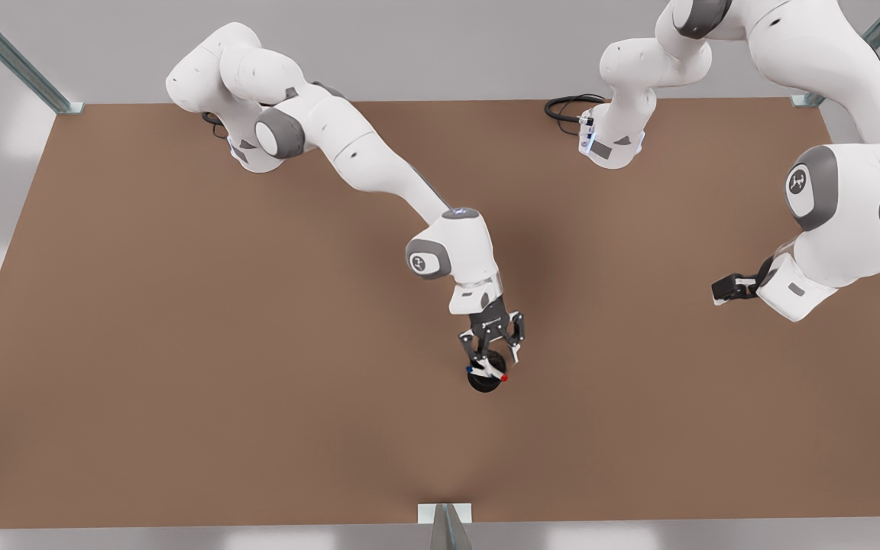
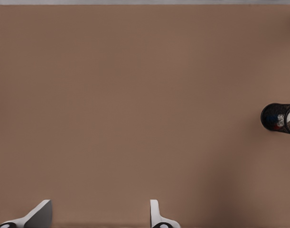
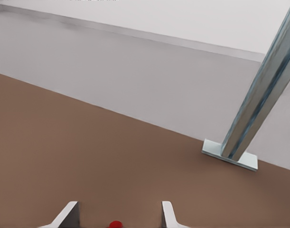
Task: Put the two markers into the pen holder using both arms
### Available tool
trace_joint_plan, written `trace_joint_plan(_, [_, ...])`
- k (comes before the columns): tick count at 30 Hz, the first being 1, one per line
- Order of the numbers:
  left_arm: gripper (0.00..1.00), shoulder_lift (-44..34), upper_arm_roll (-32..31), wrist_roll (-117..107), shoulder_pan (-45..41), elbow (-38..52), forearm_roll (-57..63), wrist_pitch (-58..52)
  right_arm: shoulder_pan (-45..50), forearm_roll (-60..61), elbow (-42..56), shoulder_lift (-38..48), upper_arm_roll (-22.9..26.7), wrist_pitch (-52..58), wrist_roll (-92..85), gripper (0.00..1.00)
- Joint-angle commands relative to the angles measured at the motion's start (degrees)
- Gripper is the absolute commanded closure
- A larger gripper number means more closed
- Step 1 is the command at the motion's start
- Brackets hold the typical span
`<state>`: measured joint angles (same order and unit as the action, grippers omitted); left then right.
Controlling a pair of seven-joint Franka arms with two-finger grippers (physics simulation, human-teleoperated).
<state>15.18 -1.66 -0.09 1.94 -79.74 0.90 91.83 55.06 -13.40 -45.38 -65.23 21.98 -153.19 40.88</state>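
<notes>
Pen holder (image 1: pixel 483 380): near table (image 1: pixel 180 344) centre, directly under right gripper (image 1: pixel 495 359). Red-capped marker (image 1: pixel 495 373) lies slanted across holder mouth, red tip visible between spread fingers (image 3: pixel 69 213); blue-capped marker (image 1: pixel 472 369) pokes from holder at its other end. Step, as judged: second marker released, likely not fully seated. Left gripper (image 1: pixel 724 289) waits at front view's right, fingers (image 2: pixel 156 213) wide, empty. Next you lift right gripper straight up, avoiding snagging marker.
</notes>
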Motion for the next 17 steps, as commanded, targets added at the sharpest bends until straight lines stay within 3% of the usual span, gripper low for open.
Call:
trace_joint_plan(1, [0.00,-0.06,-0.01,-3.95,0.08,0.03,-0.02,0.01,-2.23,6.98,-0.67,7.38,-0.01,13.51,-2.03,0.00])
trace_joint_plan(3, [0.00,-0.15,-0.01,-3.95,0.08,0.03,-0.81,-0.25,-14.00,14.97,-5.32,23.37,-3.08,35.66,-7.81,0.00])
trace_joint_plan(4, [0.00,-0.15,-0.01,-3.77,-0.09,0.03,-1.87,-0.60,-27.97,15.25,-20.42,39.18,-13.53,39.89,-18.37,0.00])
trace_joint_plan(5, [0.00,-0.15,-0.01,0.00,-0.18,0.03,-1.87,-0.78,-40.28,14.72,-36.43,52.64,-19.34,42.78,-27.86,0.00])
trace_joint_plan(6, [0.00,-0.15,-0.01,1.76,-0.09,0.03,-1.60,-0.78,-43.90,14.72,-38.64,55.82,-19.35,52.71,-31.04,0.00])
trace_joint_plan(7, [0.00,-0.15,-0.01,2.12,-0.09,0.03,-1.51,-0.78,-45.74,10.77,-38.20,53.89,-20.05,55.89,-31.65,0.00])
trace_joint_plan(9, [0.00,-0.06,-0.01,2.03,-0.53,0.03,-1.51,-0.78,-49.26,13.05,-46.80,60.65,-19.70,54.83,-38.16,0.00])
trace_joint_plan(10, [0.00,0.73,-0.01,1.94,-0.53,0.03,-1.51,-0.60,-49.35,13.05,-47.61,59.96,-20.93,58.52,-38.16,0.00])
trace_joint_plan(12, [0.00,1.87,-0.09,2.20,-0.62,0.03,-1.60,-0.78,-50.32,12.96,-35.74,51.34,-21.46,63.62,-39.91,0.00])
trace_joint_plan(17, [0.00,1.87,-0.27,3.79,-0.71,0.12,-1.60,-2.01,-50.76,12.79,-35.74,51.42,-22.16,60.64,-41.32,0.00])
